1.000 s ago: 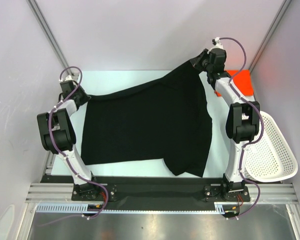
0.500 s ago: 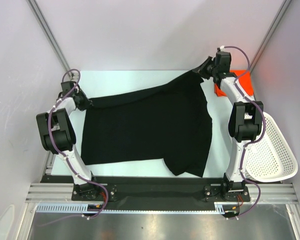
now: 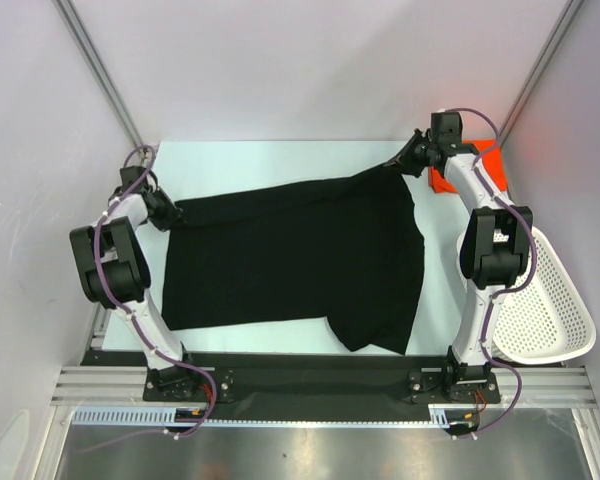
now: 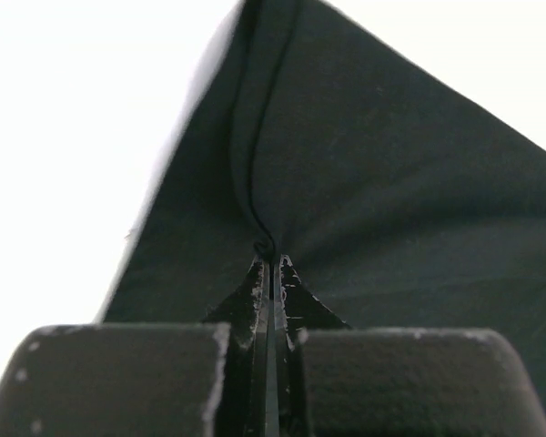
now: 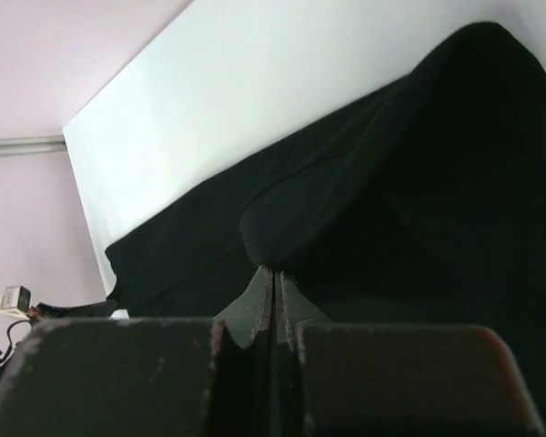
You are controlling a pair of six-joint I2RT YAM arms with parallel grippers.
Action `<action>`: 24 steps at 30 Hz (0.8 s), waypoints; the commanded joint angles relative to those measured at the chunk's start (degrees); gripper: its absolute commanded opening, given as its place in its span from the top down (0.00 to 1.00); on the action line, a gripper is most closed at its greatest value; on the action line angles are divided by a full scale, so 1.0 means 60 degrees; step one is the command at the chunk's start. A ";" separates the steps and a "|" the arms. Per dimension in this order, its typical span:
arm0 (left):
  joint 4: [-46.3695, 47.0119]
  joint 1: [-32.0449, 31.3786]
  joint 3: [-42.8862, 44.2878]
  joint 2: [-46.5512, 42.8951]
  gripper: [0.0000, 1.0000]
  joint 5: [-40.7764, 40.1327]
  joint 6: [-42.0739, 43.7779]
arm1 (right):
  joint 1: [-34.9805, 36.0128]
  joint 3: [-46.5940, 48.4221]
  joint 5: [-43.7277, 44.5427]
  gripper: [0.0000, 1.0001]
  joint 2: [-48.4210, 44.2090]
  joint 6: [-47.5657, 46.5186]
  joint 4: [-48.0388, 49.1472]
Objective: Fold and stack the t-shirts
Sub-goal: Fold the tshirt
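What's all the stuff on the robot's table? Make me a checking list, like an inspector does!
Surface: pale white table, mostly under cloth.
Job's things: large black cloth t-shirt spread out; bright orange-red cloth shirt at the far right, partly hidden by the right arm.
Clutter: white mesh plastic basket at the right edge.
Grippers: left gripper and right gripper each pinch a far corner of the black shirt.
Cables: purple cables loop along both arms.
Surroundings: plain pale walls.

Noted: large black cloth t-shirt (image 3: pixel 300 255), plain; small orange-red cloth shirt (image 3: pixel 441 181); oval white plastic basket (image 3: pixel 555 290), mesh-patterned; flat pale bluish tabletop (image 3: pixel 280 160).
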 commanded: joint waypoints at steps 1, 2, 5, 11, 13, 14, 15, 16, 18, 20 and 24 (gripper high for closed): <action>-0.0440 0.0396 0.0233 -0.0235 1.00 0.0021 0.0315 | -0.0156 0.0678 -0.0310 1.00 -0.0502 0.0018 -0.1004; -0.0440 0.0528 0.0248 -0.0177 1.00 0.0035 0.0504 | -0.0171 0.0722 -0.0325 1.00 -0.0487 0.0018 -0.1107; -0.0834 0.0733 0.0729 0.0218 1.00 0.0137 0.1060 | -0.0186 0.0781 -0.0516 1.00 -0.0429 0.0003 -0.1691; -0.1173 0.0822 0.1054 0.0893 1.00 0.0562 0.1298 | -0.0200 0.0605 -0.0428 1.00 -0.0532 -0.0114 -0.1840; -0.1026 0.0822 0.1039 0.1039 1.00 0.0665 0.1210 | -0.0230 0.0678 -0.0500 1.00 -0.0371 -0.0114 -0.1884; -0.1026 0.0822 0.1053 0.1083 0.99 0.0679 0.1210 | -0.0215 0.0679 -0.0559 1.00 -0.0210 -0.0085 -0.1899; -0.1026 0.0822 0.1068 0.1127 1.00 0.0651 0.1195 | -0.0201 0.0664 -0.0603 1.00 -0.0165 -0.0027 -0.1913; -0.1026 0.0822 0.1068 0.1142 1.00 0.0621 0.1180 | -0.0215 0.0591 -0.0632 1.00 -0.0136 0.0003 -0.1928; -0.1012 0.0822 0.1068 0.1157 0.99 0.0563 0.1209 | -0.0186 0.0532 -0.0560 1.00 -0.0092 0.0018 -0.1972; -0.1113 0.0822 0.1112 0.1273 1.00 0.0504 0.1268 | -0.0142 0.0459 -0.0458 1.00 -0.0092 -0.0040 -0.1972; -0.1143 0.0822 0.1288 0.1523 1.00 0.0592 0.1210 | -0.0142 0.0502 -0.0355 1.00 0.0083 -0.0129 -0.2016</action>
